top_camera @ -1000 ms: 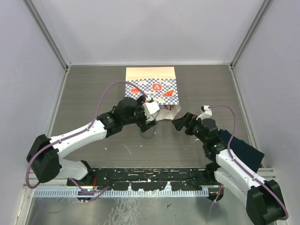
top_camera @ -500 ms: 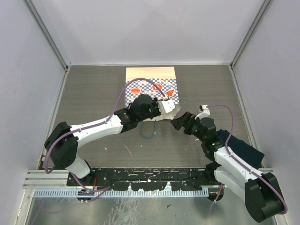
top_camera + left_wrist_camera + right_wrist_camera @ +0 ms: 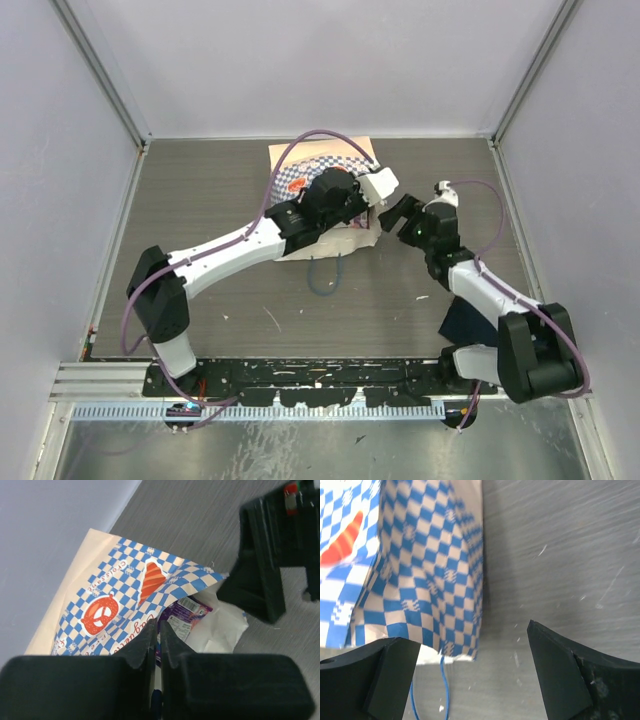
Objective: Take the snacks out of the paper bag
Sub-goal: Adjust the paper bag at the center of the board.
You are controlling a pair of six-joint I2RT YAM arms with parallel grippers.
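The paper bag [image 3: 318, 156] lies flat at the back of the table, beige with a blue-white checked band, its mouth towards me. My left gripper [image 3: 372, 202] reaches over it. In the left wrist view the left gripper [image 3: 159, 630] is shut on the upper rim of the paper bag [image 3: 107, 597]. A purple snack packet [image 3: 183, 616] shows inside the mouth against the white lining. My right gripper [image 3: 399, 216] stands open just right of the mouth. In the right wrist view the right gripper [image 3: 470, 645] frames the corner of the paper bag [image 3: 420, 570].
The bag's blue cord handle [image 3: 326, 277] trails onto the table in front of the mouth. A dark navy folded cloth [image 3: 462, 318] lies near the right arm's base. Grey walls close in the table on three sides.
My left arm has stretched right and back over the bag, and its gripper has shut on the rim. The right gripper has moved back to the bag's right corner.
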